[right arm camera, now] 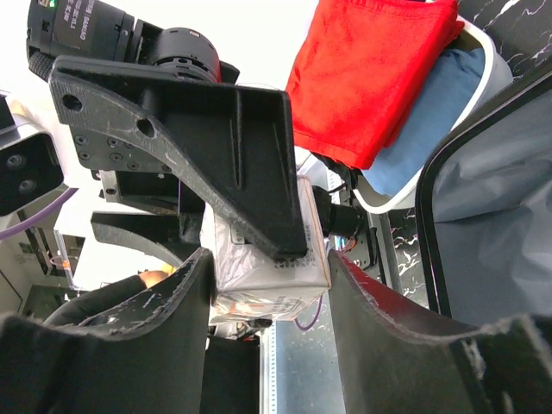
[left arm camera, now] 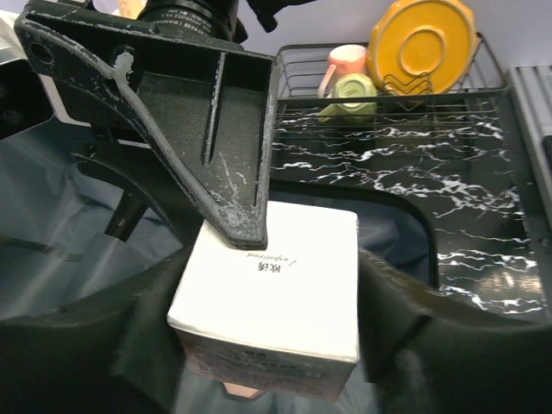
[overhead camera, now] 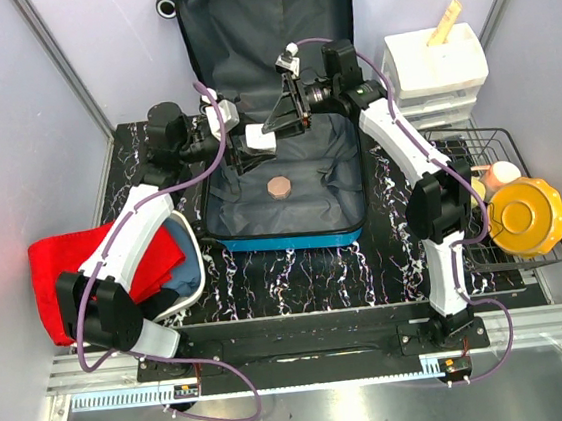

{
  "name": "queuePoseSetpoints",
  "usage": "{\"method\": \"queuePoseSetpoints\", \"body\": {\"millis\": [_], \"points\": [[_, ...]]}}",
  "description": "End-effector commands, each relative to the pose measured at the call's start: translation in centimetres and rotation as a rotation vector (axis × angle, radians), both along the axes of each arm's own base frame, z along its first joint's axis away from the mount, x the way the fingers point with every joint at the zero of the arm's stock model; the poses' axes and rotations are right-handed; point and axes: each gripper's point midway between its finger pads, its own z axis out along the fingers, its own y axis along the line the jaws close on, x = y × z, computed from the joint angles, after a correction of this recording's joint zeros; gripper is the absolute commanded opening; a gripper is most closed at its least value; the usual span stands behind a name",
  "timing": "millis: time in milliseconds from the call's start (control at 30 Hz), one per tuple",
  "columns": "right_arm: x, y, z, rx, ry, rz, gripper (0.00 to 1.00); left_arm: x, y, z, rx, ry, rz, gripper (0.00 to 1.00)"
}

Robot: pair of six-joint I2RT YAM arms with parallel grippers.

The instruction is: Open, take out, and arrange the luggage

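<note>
White box [left arm camera: 267, 285] gripped by left gripper [left arm camera: 267, 345], right gripper [right arm camera: 269, 285] too, luggage [overhead camera: 260, 203] beneath, rack [left arm camera: 297, 78] beside

The white box [left arm camera: 267, 285] between the left claw's [left arm camera: 267, 341] fingers bears one short line of dark print on its top face, midway between the fingers. It shows a few Chinese characters, then a cursive Latin word, upside down and too small to read. A fainter mark on its near face is illegible.
</note>
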Motion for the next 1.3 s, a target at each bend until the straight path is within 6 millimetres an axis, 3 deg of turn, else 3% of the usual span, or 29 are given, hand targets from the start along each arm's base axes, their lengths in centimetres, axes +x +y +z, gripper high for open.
{"method": "queuePoseSetpoints", "body": {"millis": [0,133,167,233,267,333,433,467,533,600,633,767,1000,1033,1167,1267], "points": [[-0.3,-1.7,3.9,0.048,-0.075,0.004,0.04,1.4,0.6,2.4,-0.001,-0.102,0.074,0.84],[3.9,-5.5,5.7,0.046,-0.135,-0.18,0.0,2.0,2.5,2.7,-0.019,-0.071,0.151,0.93],[6.0,-7.6,6.1,0.038,-0.152,-0.277,0.0,2.1,2.8,2.7,-0.023,-0.057,0.161,0.94],[8.2,-10.5,6.9,0.026,-0.187,-0.405,0.0,2.6,3.7,2.7,-0.035,-0.022,0.189,0.95],[11.1,-13.9,6.7,-0.001,-0.197,-0.56,0.0,2.7,3.9,2.6,-0.036,-0.012,0.192,0.95],[14.3,-18.1,7.3,-0.039,-0.245,-0.77,0.0,2.8,4.2,2.6,-0.039,0.002,0.2,0.95],[18.8,-27.8,8.2,-0.127,-0.36,-1.119,0.0,2.7,4.2,2.4,-0.037,0.016,0.199,0.96],[19.7,-30.0,8.2,-0.156,-0.394,-1.194,0.0,2.6,4.2,2.4,-0.038,0.017,0.199,0.96],[21.7,-36.7,8.1,-0.216,-0.416,-1.435,0.0,2.6,4.3,2.4,-0.042,0.03,0.204,0.96],[22.5,-40.2,8.7,-0.205,-0.46,-1.545,0.0,2.6,4.3,2.2,-0.04,0.039,0.205,0.96],[23.1,-41.9,7.8,-0.234,-0.441,-1.633,0.0,2.5,4.3,2.1,-0.039,0.043,0.207,0.96],[24.1,-43.0,6.2,-0.241,-0.379,-1.692,0.0,2.7,4.5,1.7,-0.033,0.063,0.223,0.96],[23.6,-42.0,4.7,-0.244,-0.232,-1.816,0.0,3.1,4.6,1.2,-0.03,0.095,0.244,0.96],[23.6,-42.0,3.3,-0.242,-0.169,-1.847,0.0,3.1,4.5,1.3,-0.032,0.093,0.241,0.96],[23.0,-40.1,1.6,-0.269,-0.117,-1.855,0.0,3.5,4.4,1.3,-0.035,0.105,0.243,0.96],[22.9,-40.2,0.3,-0.291,-0.082,-1.875,0.01,3.8,4.3,1.4,-0.035,0.109,0.24,0.96]]}}
